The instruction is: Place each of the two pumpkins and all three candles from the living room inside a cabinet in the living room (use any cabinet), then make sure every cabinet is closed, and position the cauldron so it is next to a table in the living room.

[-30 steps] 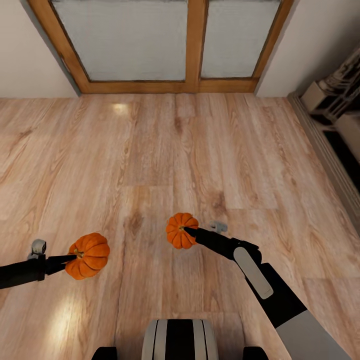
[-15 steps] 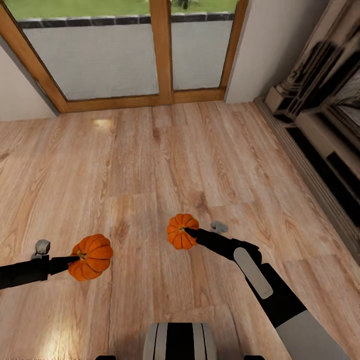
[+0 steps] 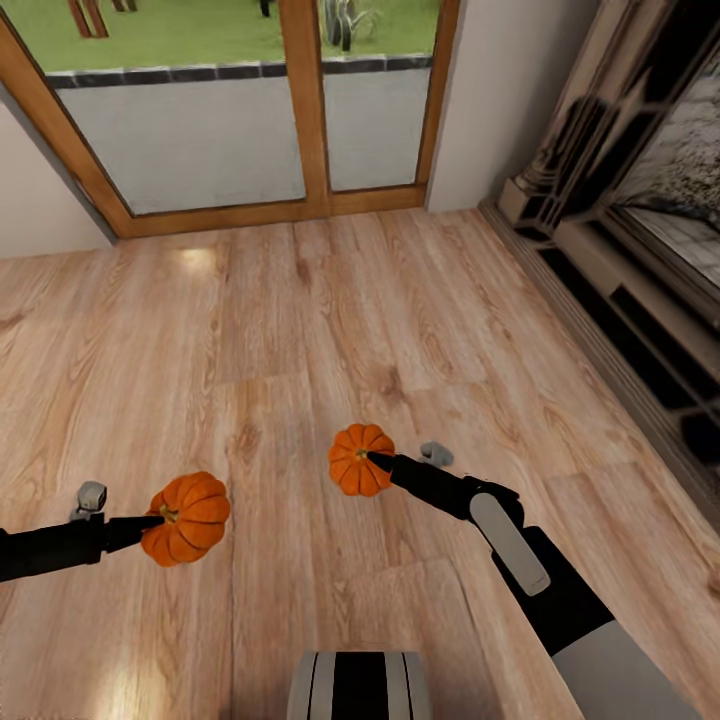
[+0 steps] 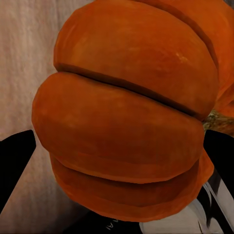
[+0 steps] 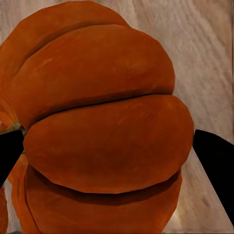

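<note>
Above pale grained floorboards (image 3: pixel 300 330), each tool gripping (apparently stem-first) one ribbed orange pumpkin (image 3: pixel 188 518).

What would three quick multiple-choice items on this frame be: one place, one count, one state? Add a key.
1. Where does the fireplace stand?
A. along the wall on the robot's right
B. under the glass doors
C. on the robot's left

2. How many pumpkins show in the head view?
A. one
B. two
C. three

3. What state is the left claw in?
A. open, empty
B. shut on a pumpkin
C. resting on the floor

Key:
1 A, the fireplace runs down that side.
2 B, the left pumpkin and the right pumpkin.
3 B, the left claw holds its pumpkin above the floor.
</note>
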Tool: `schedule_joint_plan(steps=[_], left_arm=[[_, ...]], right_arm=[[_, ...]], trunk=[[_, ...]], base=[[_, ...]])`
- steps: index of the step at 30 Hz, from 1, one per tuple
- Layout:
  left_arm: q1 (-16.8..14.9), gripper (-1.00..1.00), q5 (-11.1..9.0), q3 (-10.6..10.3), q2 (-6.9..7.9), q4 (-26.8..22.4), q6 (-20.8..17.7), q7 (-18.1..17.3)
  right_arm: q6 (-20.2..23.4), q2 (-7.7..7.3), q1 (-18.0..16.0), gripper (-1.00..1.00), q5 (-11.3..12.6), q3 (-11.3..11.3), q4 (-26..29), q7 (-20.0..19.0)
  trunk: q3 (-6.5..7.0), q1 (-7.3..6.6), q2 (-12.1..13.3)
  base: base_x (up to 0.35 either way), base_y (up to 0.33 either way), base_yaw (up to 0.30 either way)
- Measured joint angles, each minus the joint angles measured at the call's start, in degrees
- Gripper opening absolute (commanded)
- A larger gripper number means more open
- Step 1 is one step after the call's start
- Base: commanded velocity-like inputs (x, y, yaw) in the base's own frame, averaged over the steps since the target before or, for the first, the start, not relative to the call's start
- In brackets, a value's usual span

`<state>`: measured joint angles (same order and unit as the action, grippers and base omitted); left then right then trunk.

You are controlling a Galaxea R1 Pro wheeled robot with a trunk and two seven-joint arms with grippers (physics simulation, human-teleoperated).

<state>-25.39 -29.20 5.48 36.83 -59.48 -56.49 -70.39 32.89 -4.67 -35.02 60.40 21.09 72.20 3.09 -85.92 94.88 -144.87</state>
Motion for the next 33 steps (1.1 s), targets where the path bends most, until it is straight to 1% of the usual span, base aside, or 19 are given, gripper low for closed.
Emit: schedule_joint_plan(steps=[3, 8, 12, 24, 29, 33], left_arm=[[0.0, -1.0, 0.0, -0.2, -0.01, -0.1, 0.0, 0.0], [0.0, -1.0, -0.3, -0.5, -0.1, -1.5, 0.0, 0.0], [0.0, -1.0, -0.3, -0.5, -0.11, -1.8, 0.0, 0.1], [0.0, -1.0, -0.3, -0.5, -0.31, -1.9, 0.0, 0.1], [0.0, -1.0, -0.2, -0.9, -0.37, -1.9, 0.0, 0.2], [0.0, -1.0, -0.2, -0.9, -0.38, -1.9, 0.0, 0.2]], right_arm=[[-0.3, -0.03, 0.0, -1.0, 0.3, 0.0, -0.1, 0.0], [-2.3, -0.04, 0.0, -1.0, 0.7, 0.1, -0.2, 0.1], [-2.7, -0.04, 0.0, -1.0, 0.8, 0.1, -0.2, 0.1], [-2.8, -0.1, 0.0, -1.0, 0.9, 0.1, -0.2, 0.0], [-2.8, -0.13, 0.0, -1.0, 2.4, 0.1, -0.2, -0.1], [-2.8, -0.18, 0.0, -1.0, 2.8, 0.1, -0.2, -0.2]], trunk=[[0.48, -0.08, 0.0], [1.31, -0.21, 0.1], [2.0, -0.32, 0.2], [4.18, -0.65, 0.3], [5.11, -0.78, 0.4], [5.86, -0.88, 0.4]], base=[[-0.311, 0.083, -0.219], [-0.298, 0.032, -0.232], [-0.211, 0.004, -0.244], [-0.02, 0.0, -0.252], [0.0, 0.0, -0.256], [0.0, 0.0, -0.258]])
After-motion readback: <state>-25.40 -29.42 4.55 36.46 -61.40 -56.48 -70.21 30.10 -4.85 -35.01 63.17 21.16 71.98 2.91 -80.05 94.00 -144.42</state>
